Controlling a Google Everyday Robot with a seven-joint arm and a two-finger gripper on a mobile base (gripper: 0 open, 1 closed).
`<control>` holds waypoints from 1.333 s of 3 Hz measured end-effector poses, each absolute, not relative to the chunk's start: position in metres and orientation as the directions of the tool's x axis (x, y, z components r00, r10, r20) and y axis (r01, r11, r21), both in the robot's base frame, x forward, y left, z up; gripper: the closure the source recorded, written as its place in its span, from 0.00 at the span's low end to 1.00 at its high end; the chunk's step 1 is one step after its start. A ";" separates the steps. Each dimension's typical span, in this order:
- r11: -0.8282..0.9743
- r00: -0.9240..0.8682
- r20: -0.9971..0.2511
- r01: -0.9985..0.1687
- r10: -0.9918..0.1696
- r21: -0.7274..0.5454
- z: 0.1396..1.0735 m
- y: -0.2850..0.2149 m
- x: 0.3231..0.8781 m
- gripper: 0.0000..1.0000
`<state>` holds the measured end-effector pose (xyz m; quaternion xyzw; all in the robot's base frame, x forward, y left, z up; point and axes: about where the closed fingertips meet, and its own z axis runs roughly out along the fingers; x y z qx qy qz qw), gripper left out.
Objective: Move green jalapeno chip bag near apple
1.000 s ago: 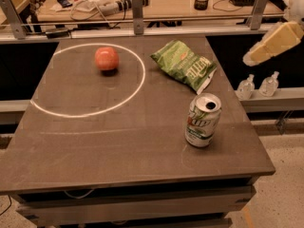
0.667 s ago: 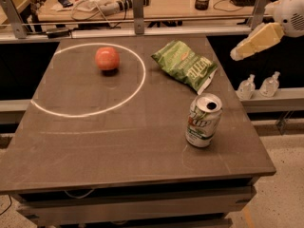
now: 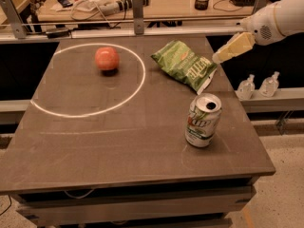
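Observation:
The green jalapeno chip bag [image 3: 184, 63] lies flat on the dark table [image 3: 118, 141], at the back right, its white end seam toward the right edge. The red-orange apple [image 3: 107, 58] sits at the back left, inside a white ring of light. The gripper [image 3: 232, 48] comes in from the upper right on a white arm and hovers just right of the bag's far end, above the table's right edge. It holds nothing that I can see.
An open green-and-white soda can [image 3: 203, 120] stands upright in front of the bag, near the right edge. Two small clear bottles [image 3: 259, 85] stand on a ledge to the right. A cluttered desk [image 3: 156, 1] runs behind the table.
The gripper has moved left and down, from beyond the table's right side to close beside the chip bag. The bag, apple and can have not moved.

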<state>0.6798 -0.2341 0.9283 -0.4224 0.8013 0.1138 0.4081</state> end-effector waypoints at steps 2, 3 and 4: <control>0.591 -0.349 -0.751 -0.804 -0.561 -0.068 0.898 -0.207 0.675 0.00; 0.547 -0.375 -0.743 -0.837 -0.555 0.014 0.869 -0.175 0.665 0.00; 0.504 -0.353 -0.752 -0.863 -0.556 0.031 0.852 -0.151 0.659 0.00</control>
